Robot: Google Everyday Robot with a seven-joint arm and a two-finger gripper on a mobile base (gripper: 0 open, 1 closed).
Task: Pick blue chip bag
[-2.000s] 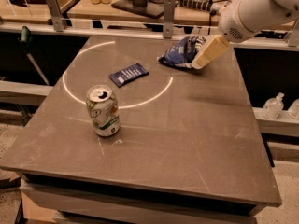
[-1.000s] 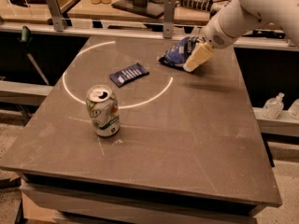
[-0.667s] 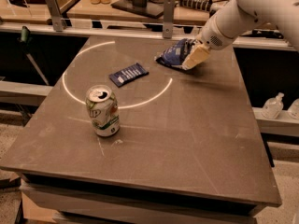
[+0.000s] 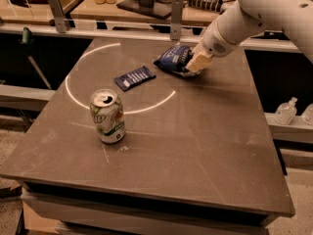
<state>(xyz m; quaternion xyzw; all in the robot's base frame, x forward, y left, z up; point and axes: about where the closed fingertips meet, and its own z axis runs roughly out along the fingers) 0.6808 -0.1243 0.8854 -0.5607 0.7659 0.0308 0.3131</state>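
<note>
The blue chip bag [image 4: 173,59] is a crumpled, puffy dark-blue foil bag lying on the far middle of the grey table [image 4: 195,146]. My gripper [image 4: 195,63], on the white arm coming in from the upper right, is down at the bag's right end and touches it. Its tan fingers [image 4: 199,61] cover that end of the bag.
A small flat dark-blue wrapper [image 4: 135,77] lies left of the bag. A green and white soda can [image 4: 107,115] stands upright at the front left. A rail with posts [image 4: 177,10] runs behind the table. Clear bottles [image 4: 285,111] stand low at the right.
My gripper has moved left and down from the bag's right side onto its right end. The bag has moved a little to the left; the wrapper and can have not moved.
</note>
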